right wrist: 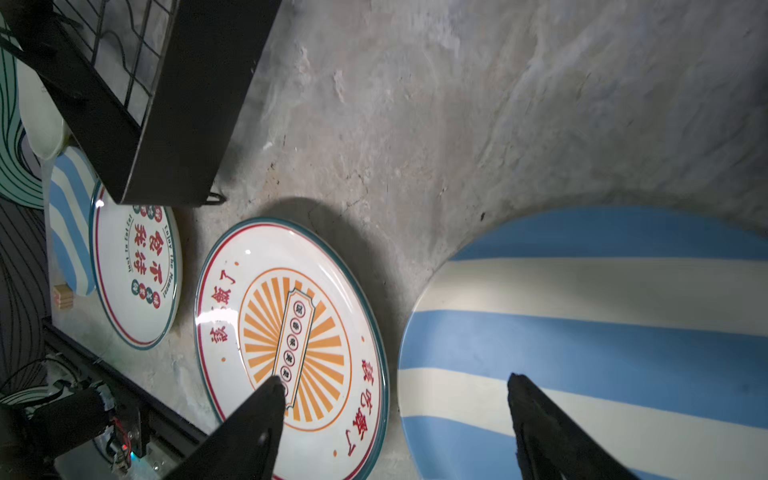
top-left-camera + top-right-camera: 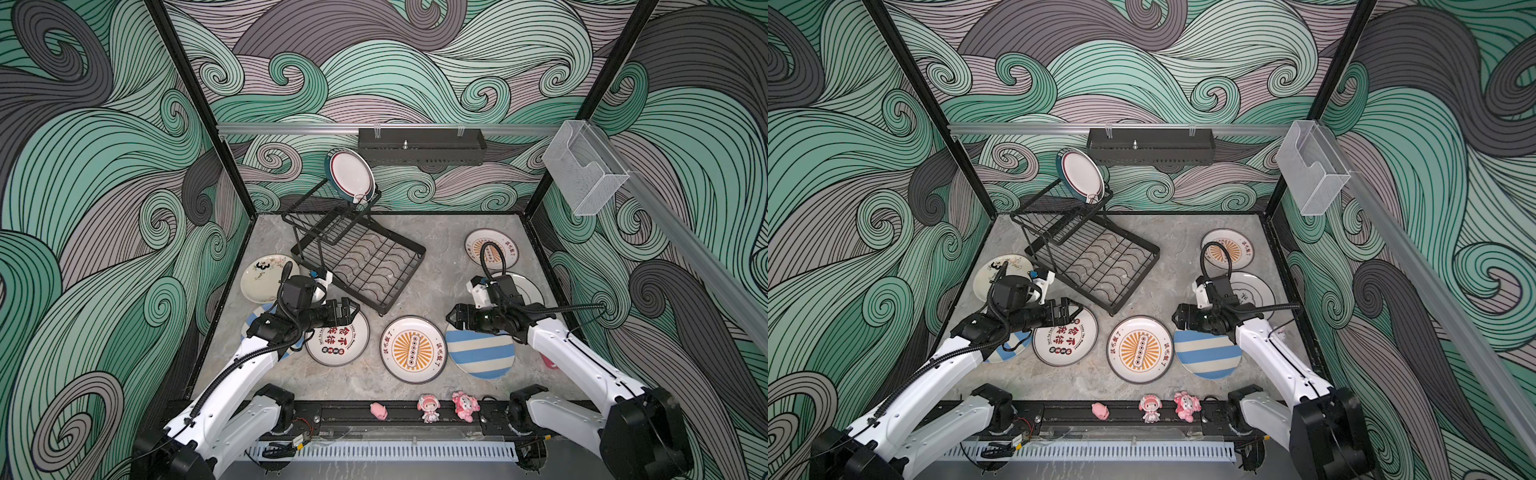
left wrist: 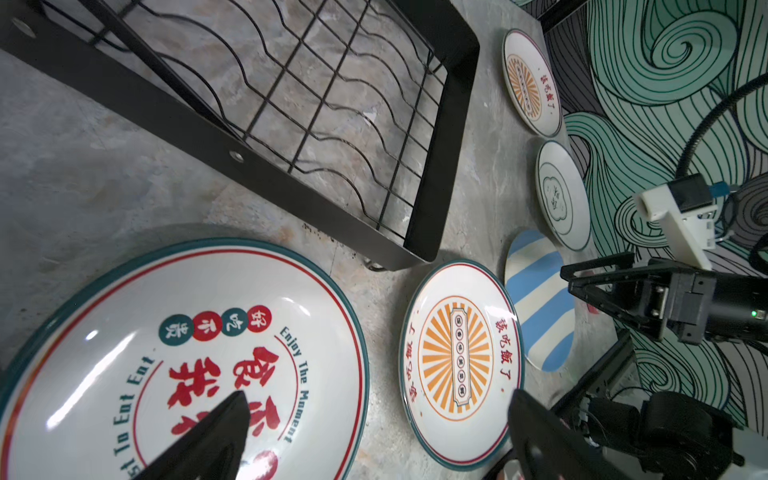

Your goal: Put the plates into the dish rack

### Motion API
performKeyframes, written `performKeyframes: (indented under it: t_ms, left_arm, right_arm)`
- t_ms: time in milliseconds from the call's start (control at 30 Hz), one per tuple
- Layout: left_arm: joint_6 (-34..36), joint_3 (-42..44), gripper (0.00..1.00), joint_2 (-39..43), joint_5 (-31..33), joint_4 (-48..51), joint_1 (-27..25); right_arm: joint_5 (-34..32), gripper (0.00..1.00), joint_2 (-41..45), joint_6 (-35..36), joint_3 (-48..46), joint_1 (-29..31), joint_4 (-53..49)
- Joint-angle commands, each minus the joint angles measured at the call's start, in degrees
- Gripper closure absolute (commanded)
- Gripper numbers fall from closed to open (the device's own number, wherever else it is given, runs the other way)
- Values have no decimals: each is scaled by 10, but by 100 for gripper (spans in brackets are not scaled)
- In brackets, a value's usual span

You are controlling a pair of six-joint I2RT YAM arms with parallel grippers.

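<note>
The black wire dish rack (image 2: 361, 257) stands at the back left, and a teal-rimmed white plate (image 2: 351, 174) stands upright in its upper tier. Flat on the table lie a character plate (image 2: 338, 340), a sunburst plate (image 2: 412, 349), a blue-striped plate (image 2: 480, 353), a floral plate (image 2: 266, 276), a second sunburst plate (image 2: 492, 249) and a white plate (image 2: 525, 286) partly under the right arm. My left gripper (image 3: 378, 395) hangs open above the character plate's right rim. My right gripper (image 1: 395, 378) is open over the gap between the sunburst and striped plates, holding nothing.
Three pink figurines (image 2: 428, 407) sit on the front rail. A black perforated shelf (image 2: 422, 145) hangs on the back wall and a silver mesh box (image 2: 586, 166) on the right wall. Another striped plate (image 2: 253, 322) lies under the left arm.
</note>
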State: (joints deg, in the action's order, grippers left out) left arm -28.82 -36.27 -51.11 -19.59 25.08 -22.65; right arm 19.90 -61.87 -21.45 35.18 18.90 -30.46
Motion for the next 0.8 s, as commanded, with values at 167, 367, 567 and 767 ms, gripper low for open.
performKeyframes:
  t_ms: [167, 367, 567, 767]
  left_arm:
    - [-6, 20, 2, -1, -15, 41, -47]
    - [20, -12, 2, -52, -28, 66, -61]
    - [27, -1, 1, -74, -49, 18, -94]
    - [48, -24, 1, -104, -38, 31, -120]
  right_arm:
    - [35, 21, 19, -71, -32, 95, -35]
    - [43, 24, 35, -96, -57, 118, -39]
    - [66, 30, 50, -106, -73, 121, -23]
    - [83, 35, 57, -123, -96, 124, 7]
